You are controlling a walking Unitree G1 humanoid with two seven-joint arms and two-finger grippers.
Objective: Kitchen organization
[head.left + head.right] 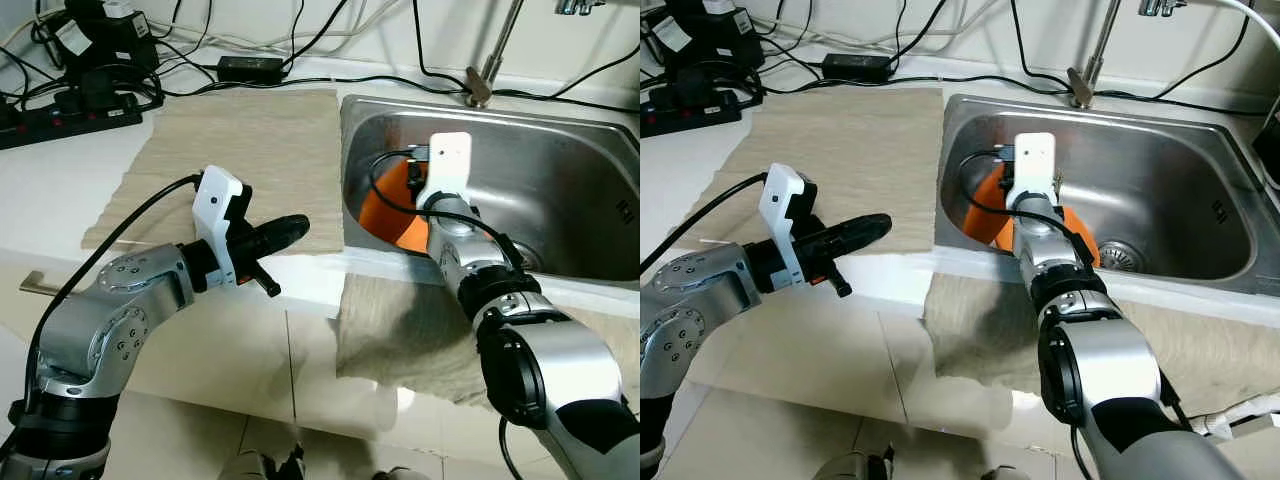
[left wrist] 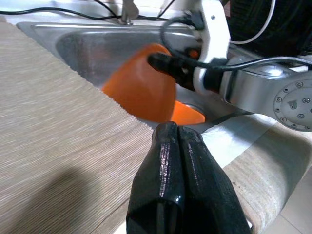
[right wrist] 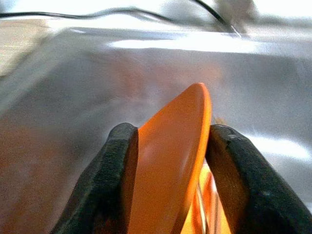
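Note:
An orange plate stands tilted on edge at the left side of the steel sink. My right gripper reaches down into the sink and is shut on the plate's rim, one black finger on each face. A second orange piece lies under the plate on the sink floor. My left gripper hovers shut and holding nothing over the near edge of the beige mat, just left of the sink.
A faucet base stands behind the sink, and the drain is at the sink's near middle. A power strip and black cables lie at the counter's back left. A beige cloth hangs over the counter front.

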